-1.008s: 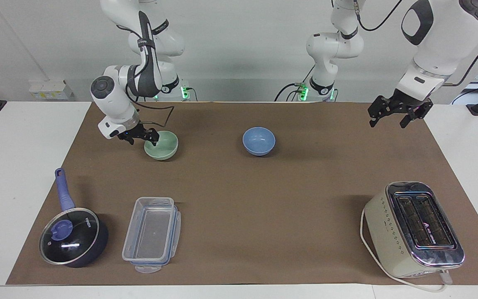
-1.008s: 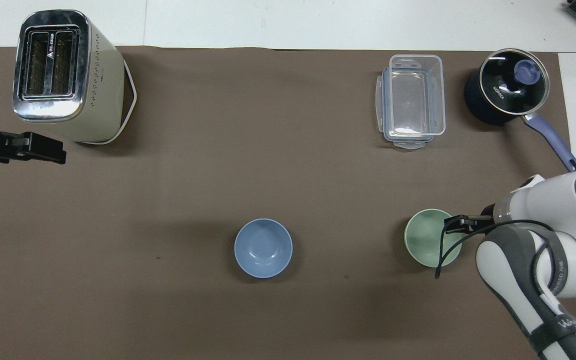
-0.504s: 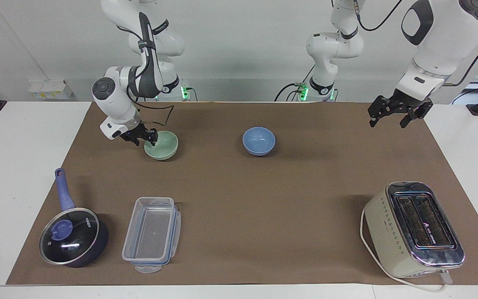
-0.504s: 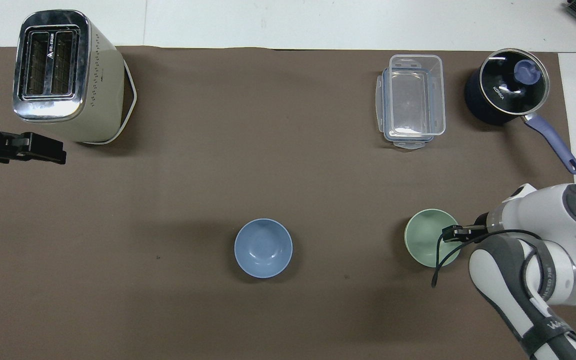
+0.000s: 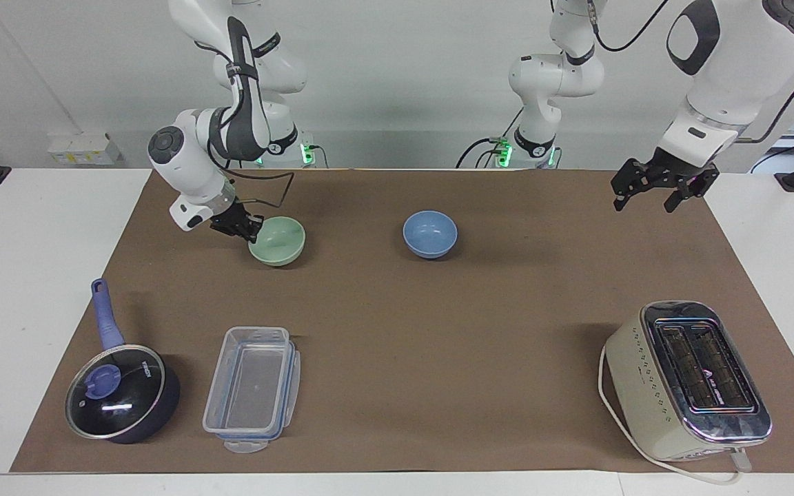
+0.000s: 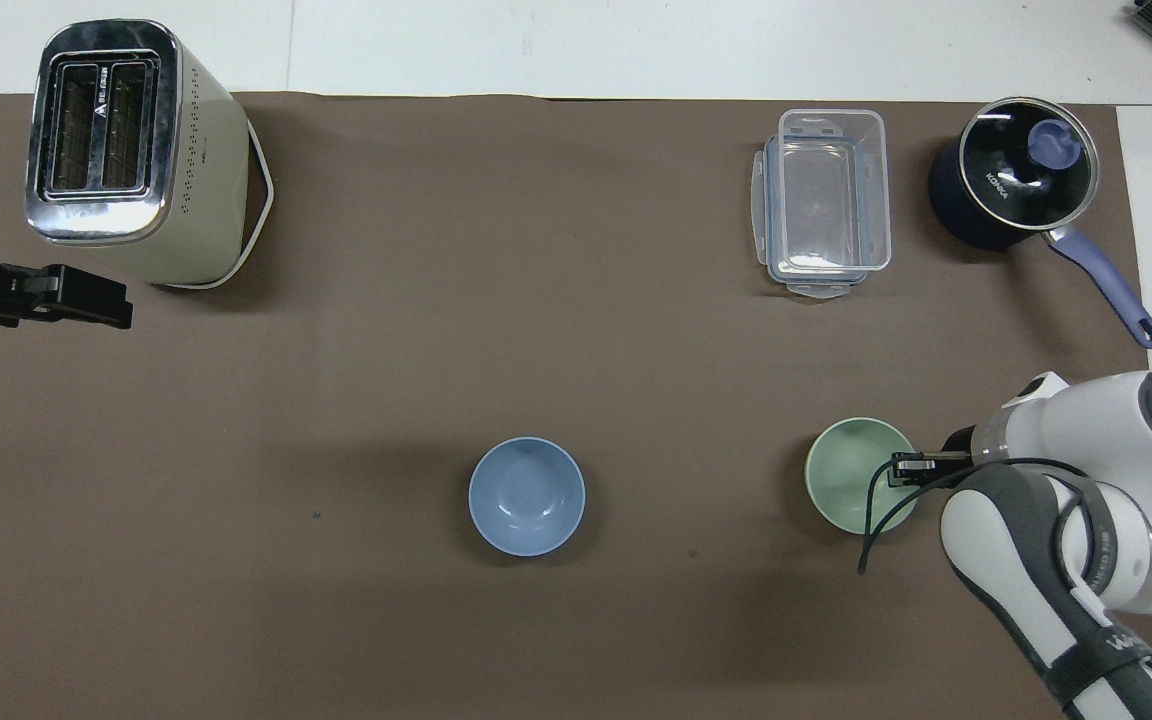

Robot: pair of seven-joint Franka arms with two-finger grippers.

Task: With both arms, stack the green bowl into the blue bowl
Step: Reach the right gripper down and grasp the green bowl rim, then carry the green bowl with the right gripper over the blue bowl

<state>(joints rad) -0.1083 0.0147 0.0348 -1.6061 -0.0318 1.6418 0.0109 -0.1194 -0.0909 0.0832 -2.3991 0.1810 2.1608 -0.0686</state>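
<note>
One right claw [image 5: 252,231] pinches the green bowl [image 5: 278,242] rim; left claw [image 5: 647,193] spread.

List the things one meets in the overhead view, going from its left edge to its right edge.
Left tool → toaster → blue bowl → clear food box → green bowl, held by the right tool → lidded saucepan.
</note>
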